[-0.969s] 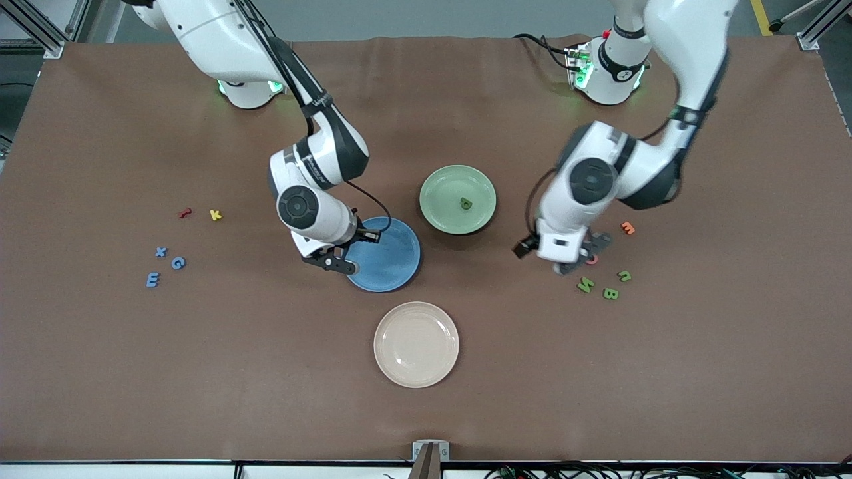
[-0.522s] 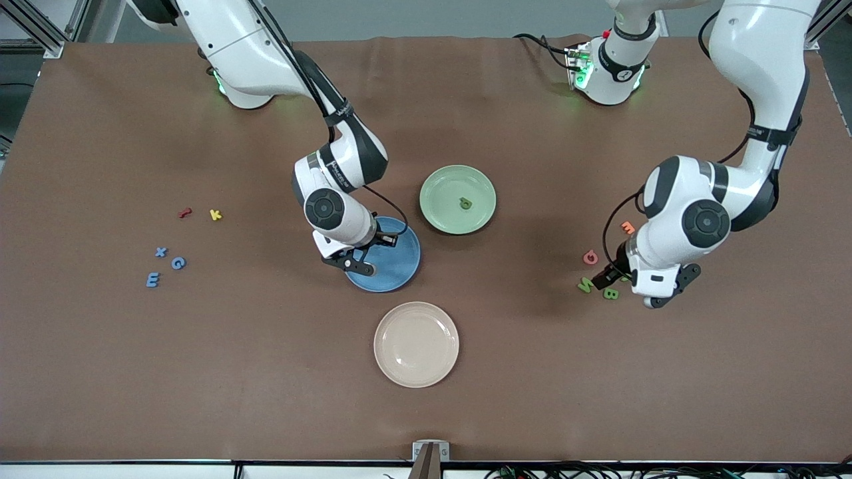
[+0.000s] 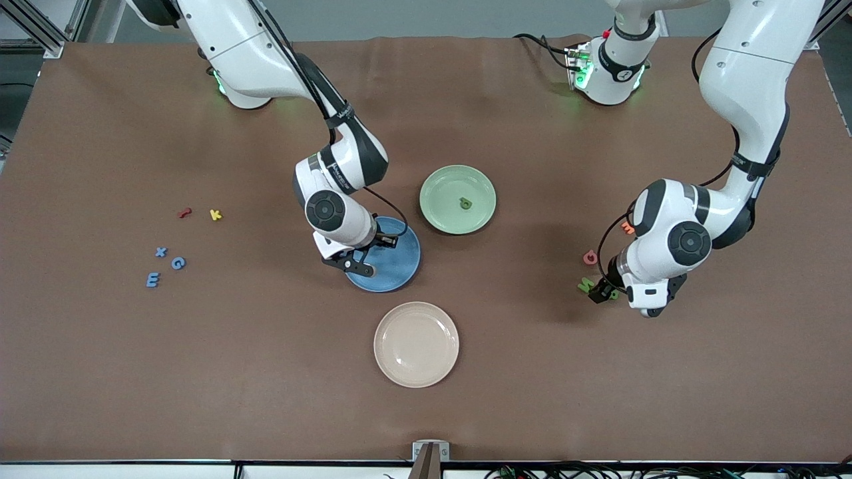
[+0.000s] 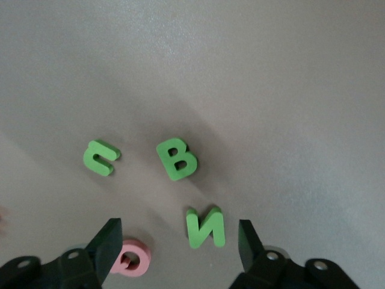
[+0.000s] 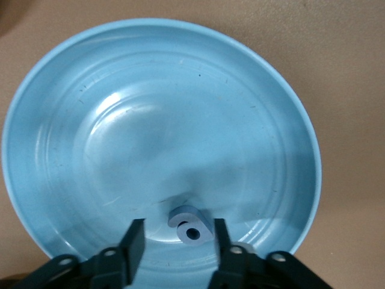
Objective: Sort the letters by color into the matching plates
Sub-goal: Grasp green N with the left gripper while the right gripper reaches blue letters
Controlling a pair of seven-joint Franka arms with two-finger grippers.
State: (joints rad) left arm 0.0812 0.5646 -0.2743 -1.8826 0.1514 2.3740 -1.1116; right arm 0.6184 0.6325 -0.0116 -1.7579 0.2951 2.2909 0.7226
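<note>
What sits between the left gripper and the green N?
Nothing visible. The left gripper hangs open over the green N, which lies between its fingers; the pink letter lies beside one finger, and the green B lies clear.

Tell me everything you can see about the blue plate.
The blue plate is round, shallow and glossy, with faint scratches and rings inside. It sits flat on the brown table, beside the green plate and farther from the front camera than the beige plate. One small blue letter lies inside it, between the open fingers of the right gripper, which hovers low over it.
</note>
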